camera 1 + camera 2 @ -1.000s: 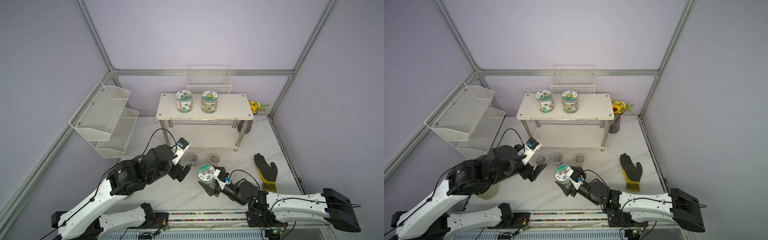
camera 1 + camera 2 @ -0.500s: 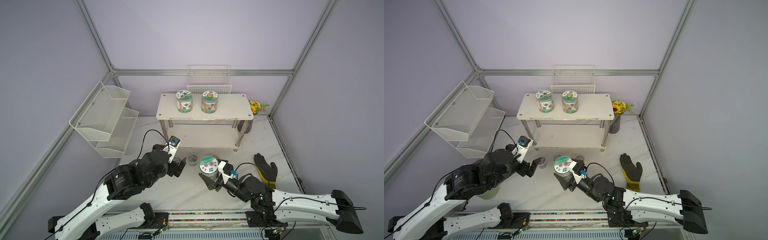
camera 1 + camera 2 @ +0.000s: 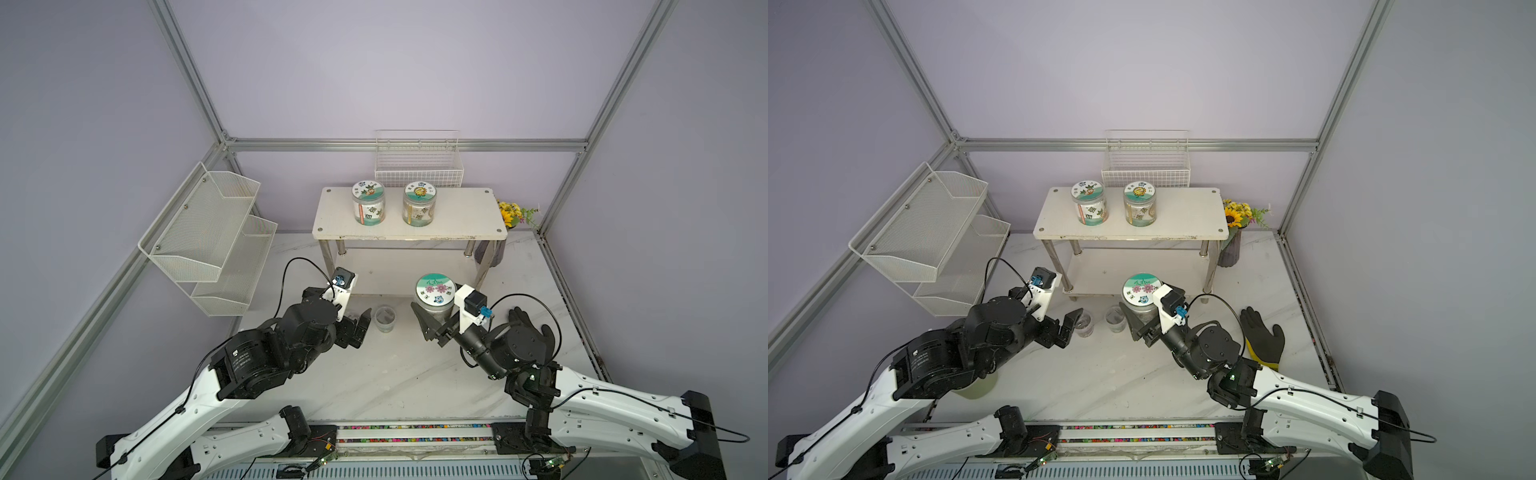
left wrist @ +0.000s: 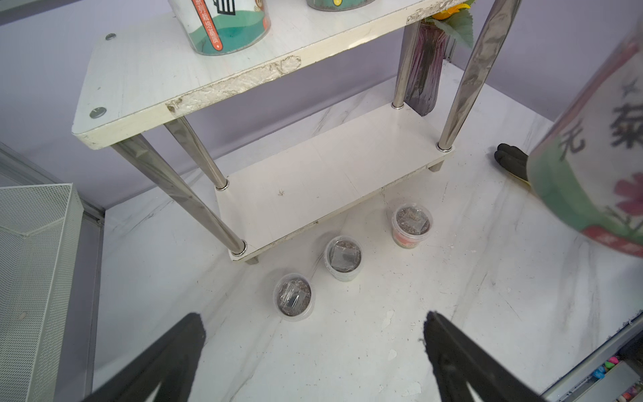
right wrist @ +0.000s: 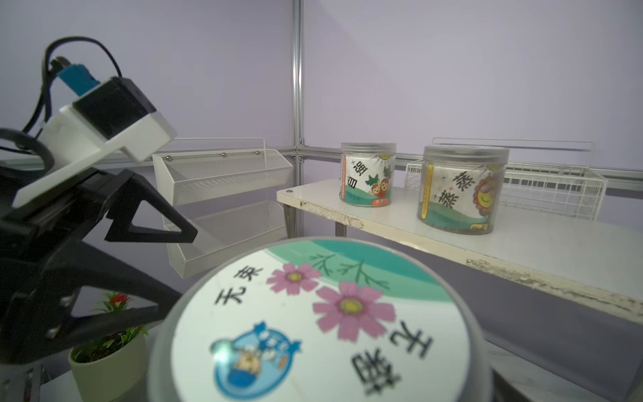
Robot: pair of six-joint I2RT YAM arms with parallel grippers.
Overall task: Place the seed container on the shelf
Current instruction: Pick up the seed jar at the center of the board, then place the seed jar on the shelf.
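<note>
Entry: the seed container (image 3: 434, 289), a clear cylindrical plastic jar with a grey lid and a round flower-printed label, is being held upright by the right tool (image 3: 434, 315). The tool's black fingers (image 3: 420, 318) are being pressed against the jar's sides below the lid. The jar is being held just in front of the shelf (image 3: 457, 216), a two-tier rack of white boards on shiny metal legs. It is near the right front leg and, in the right wrist view, below the top board's level.

Two similar labelled jars (image 3: 368, 202) (image 3: 419, 203) are being carried on the top board.

The left tool (image 4: 313, 325) is being held with its fingers wide apart, gripping nothing, over the white marble-patterned table (image 4: 452, 330). Three small clear lidded cups (image 4: 343, 257) are being seen in a row on the table, just in front of the lower board.

A black glove (image 3: 1262, 336) is being seen flat on the table beside the right arm.
</note>
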